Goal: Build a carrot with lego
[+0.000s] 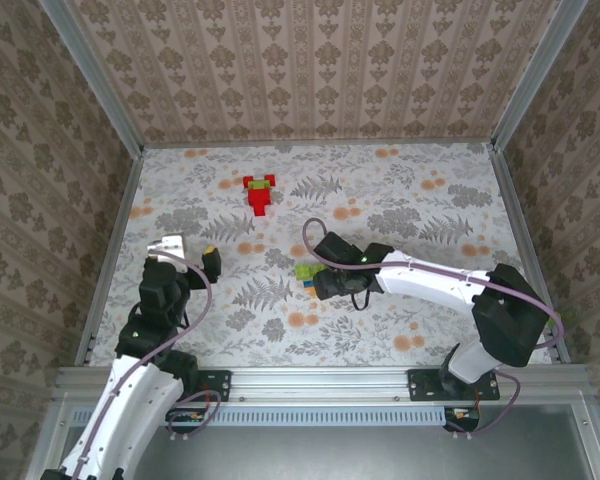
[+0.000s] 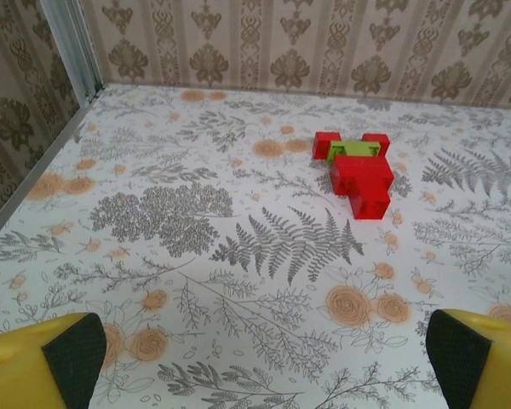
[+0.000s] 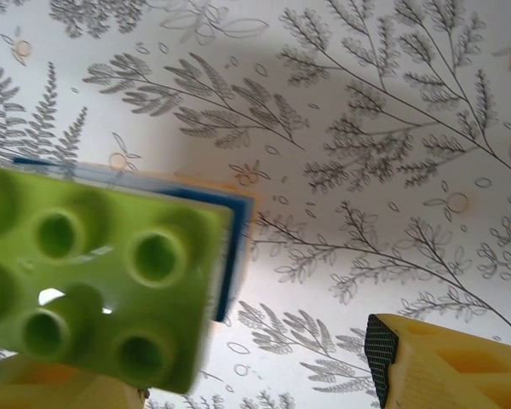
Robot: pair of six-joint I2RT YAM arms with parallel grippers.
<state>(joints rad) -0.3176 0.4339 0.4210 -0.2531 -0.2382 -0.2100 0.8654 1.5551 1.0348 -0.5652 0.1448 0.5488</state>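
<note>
At table (image 1: 430, 200) centre, right pincer (image 1: 315, 280): jaws apart around green brick (image 3: 102, 281), blue brick (image 3: 235, 243) just beneath; not clamped. Left pincer (image 2: 264, 349) spread wide, empty. Red stack (image 2: 358, 175) well beyond it. I judge the bricks light, rigid and slick, so I'd pinch the flat sides.

Top looks down; left wrist low, sharing red lego (image 1: 261, 192) (image 2: 358, 175); right closest.

I read no text, label, brand or number anywhere. The green brick (image 3: 94, 273) and the red bricks (image 2: 362, 175) showed plain studs; the worktop (image 1: 410, 200) and the walls (image 1: 310, 70) carried only printed patterns.
</note>
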